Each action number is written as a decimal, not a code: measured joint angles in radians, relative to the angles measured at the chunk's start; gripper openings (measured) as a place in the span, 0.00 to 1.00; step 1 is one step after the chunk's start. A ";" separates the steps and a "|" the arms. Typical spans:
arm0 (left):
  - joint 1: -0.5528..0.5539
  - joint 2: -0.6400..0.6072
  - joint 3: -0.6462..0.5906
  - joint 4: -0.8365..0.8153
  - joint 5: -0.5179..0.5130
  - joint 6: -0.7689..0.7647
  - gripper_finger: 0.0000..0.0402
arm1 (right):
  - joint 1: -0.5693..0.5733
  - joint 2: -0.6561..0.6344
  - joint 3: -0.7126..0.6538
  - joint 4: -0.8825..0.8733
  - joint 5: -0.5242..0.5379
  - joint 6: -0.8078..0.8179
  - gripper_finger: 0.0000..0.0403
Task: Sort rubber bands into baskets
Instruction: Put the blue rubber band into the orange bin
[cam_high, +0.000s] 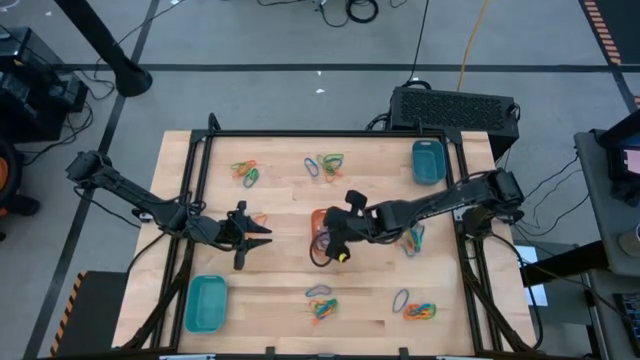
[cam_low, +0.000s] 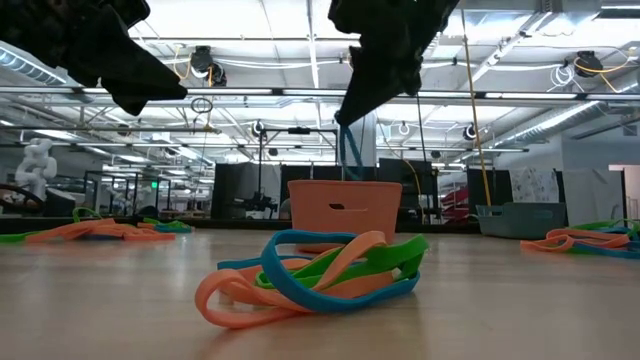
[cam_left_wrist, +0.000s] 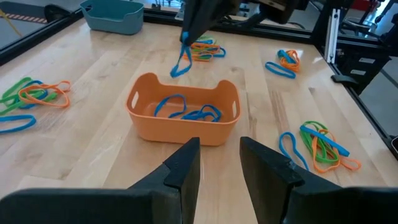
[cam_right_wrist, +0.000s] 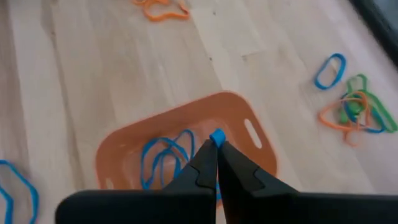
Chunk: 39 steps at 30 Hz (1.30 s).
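orange basket ringed by rubber bands, path unobstructed.

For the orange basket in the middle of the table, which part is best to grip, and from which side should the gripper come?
Grip a long side wall of the orange basket at its rim, coming from above with one finger inside and one outside. The basket stands upright and open, and its walls are thin. The side facing the left gripper looks free. The right gripper hangs over the basket, shut on a blue rubber band.

The wooden table carries scattered rubber bands, an orange basket and two teal baskets.
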 joint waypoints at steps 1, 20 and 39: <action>0.000 0.000 0.000 0.000 0.000 0.000 0.30 | -0.005 0.000 -0.004 0.010 -0.022 -0.009 0.00; 0.000 0.000 0.000 0.000 0.000 0.000 0.30 | -0.038 0.012 -0.019 0.072 -0.079 -0.057 0.10; 0.000 0.000 0.000 -0.004 0.000 0.001 0.30 | -0.057 0.012 -0.019 0.061 -0.156 -0.070 0.30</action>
